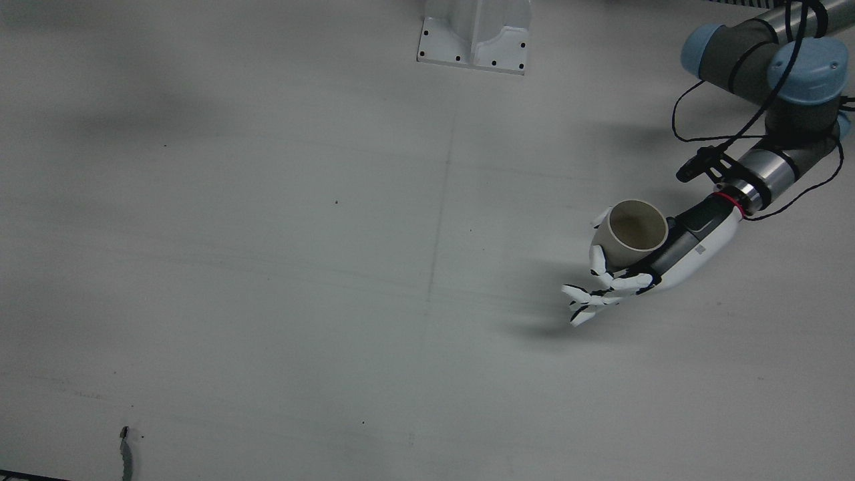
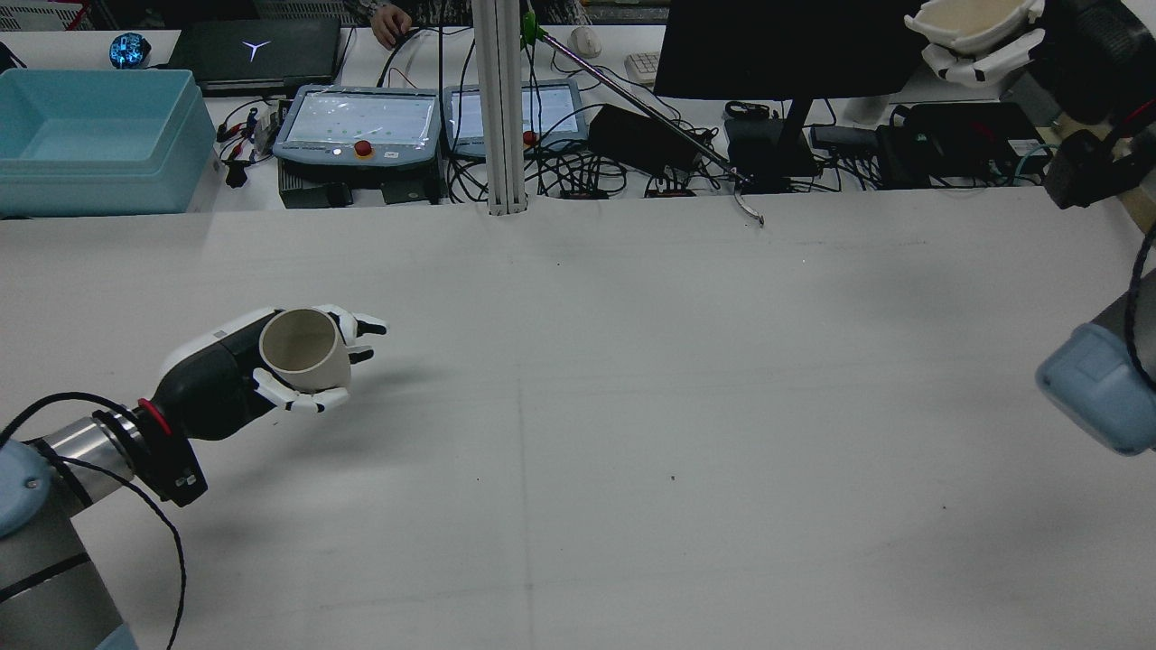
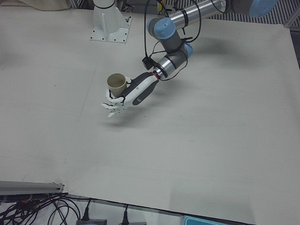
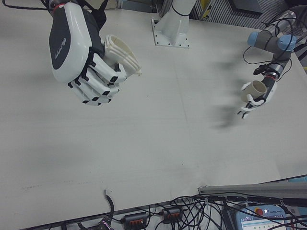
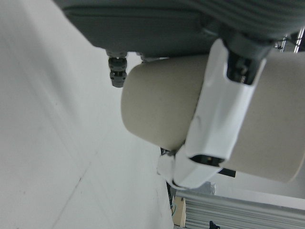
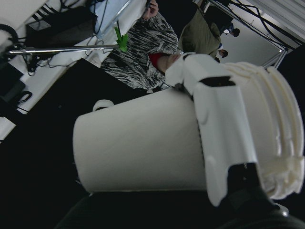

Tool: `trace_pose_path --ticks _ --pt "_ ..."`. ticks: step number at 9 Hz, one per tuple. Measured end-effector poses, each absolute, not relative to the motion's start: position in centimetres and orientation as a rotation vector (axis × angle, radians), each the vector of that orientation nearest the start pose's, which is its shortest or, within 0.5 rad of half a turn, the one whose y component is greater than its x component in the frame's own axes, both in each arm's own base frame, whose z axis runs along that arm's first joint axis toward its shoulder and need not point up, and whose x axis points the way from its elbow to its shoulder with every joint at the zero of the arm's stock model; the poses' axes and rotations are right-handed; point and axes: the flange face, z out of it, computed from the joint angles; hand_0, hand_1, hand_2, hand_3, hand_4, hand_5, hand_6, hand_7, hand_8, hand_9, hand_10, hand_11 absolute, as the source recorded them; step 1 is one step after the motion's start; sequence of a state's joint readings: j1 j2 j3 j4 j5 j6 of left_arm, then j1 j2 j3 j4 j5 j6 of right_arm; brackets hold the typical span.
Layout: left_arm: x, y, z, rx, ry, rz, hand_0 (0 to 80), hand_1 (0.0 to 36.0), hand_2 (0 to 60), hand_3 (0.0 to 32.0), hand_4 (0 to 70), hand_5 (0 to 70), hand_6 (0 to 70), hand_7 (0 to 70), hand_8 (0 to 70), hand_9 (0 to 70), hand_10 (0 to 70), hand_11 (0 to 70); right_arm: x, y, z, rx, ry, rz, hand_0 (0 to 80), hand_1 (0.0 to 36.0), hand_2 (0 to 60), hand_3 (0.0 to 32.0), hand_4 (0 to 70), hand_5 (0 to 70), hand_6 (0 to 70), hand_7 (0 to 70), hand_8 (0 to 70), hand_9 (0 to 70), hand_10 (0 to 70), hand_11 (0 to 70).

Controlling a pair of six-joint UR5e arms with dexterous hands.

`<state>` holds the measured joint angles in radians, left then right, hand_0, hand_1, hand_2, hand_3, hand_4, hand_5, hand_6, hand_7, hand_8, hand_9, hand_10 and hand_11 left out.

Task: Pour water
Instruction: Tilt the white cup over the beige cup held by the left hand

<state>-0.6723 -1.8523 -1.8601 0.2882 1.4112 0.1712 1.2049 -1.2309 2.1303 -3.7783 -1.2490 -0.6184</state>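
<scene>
My left hand [image 1: 668,257] is shut on a beige cup [image 1: 634,234] and holds it above the table, mouth tilted up and open. The cup looks empty. The same hand [image 2: 226,370] and cup [image 2: 302,348] show at the left of the rear view, and in the left-front view [image 3: 116,83]. My right hand [image 4: 79,52] is shut on a white cup [image 4: 120,50] and holds it high above the table. It shows at the top right of the rear view [image 2: 980,23]. The right hand view shows the fingers [image 6: 228,129] wrapped round this cup [image 6: 138,143].
An arm pedestal [image 1: 475,37] stands at the table's robot side. Beyond the far edge are a blue bin [image 2: 95,140], teach pendants [image 2: 361,122], a vertical post [image 2: 501,108], a monitor [image 2: 777,45] and cables. The tip of a thin metal arm juts over the operators' edge.
</scene>
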Motion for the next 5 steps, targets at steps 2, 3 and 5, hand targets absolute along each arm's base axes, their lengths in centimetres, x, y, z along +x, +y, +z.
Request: trace_pose_path --ticks 2,3,5 --pt "45.1 -44.8 36.6 -0.743 1.994 -1.41 80.0 36.0 60.0 0.0 70.0 70.0 19.9 30.6 8.2 6.5 7.4 14.0 -2.5 -51.9 27.2 -0.687 2.758 -1.986 80.0 36.0 60.0 0.0 42.6 70.0 59.6 70.0 42.0 55.4 38.1 57.2" --pt "47.6 -43.9 34.4 -0.769 1.975 -1.385 80.0 36.0 60.0 0.0 70.0 70.0 20.6 31.4 8.4 6.6 7.5 14.3 -3.9 -51.8 24.3 -0.725 2.815 -1.947 80.0 36.0 60.0 0.0 44.3 70.0 59.8 70.0 41.4 54.9 39.0 58.4" --pt "49.9 -43.2 30.8 -0.793 1.973 -1.358 80.0 36.0 60.0 0.0 70.0 70.0 21.1 31.9 8.5 6.7 7.7 14.6 -12.2 -51.2 19.7 -0.804 3.02 -1.866 80.0 36.0 60.0 0.0 44.5 70.0 59.6 70.0 40.9 54.4 37.2 56.1"
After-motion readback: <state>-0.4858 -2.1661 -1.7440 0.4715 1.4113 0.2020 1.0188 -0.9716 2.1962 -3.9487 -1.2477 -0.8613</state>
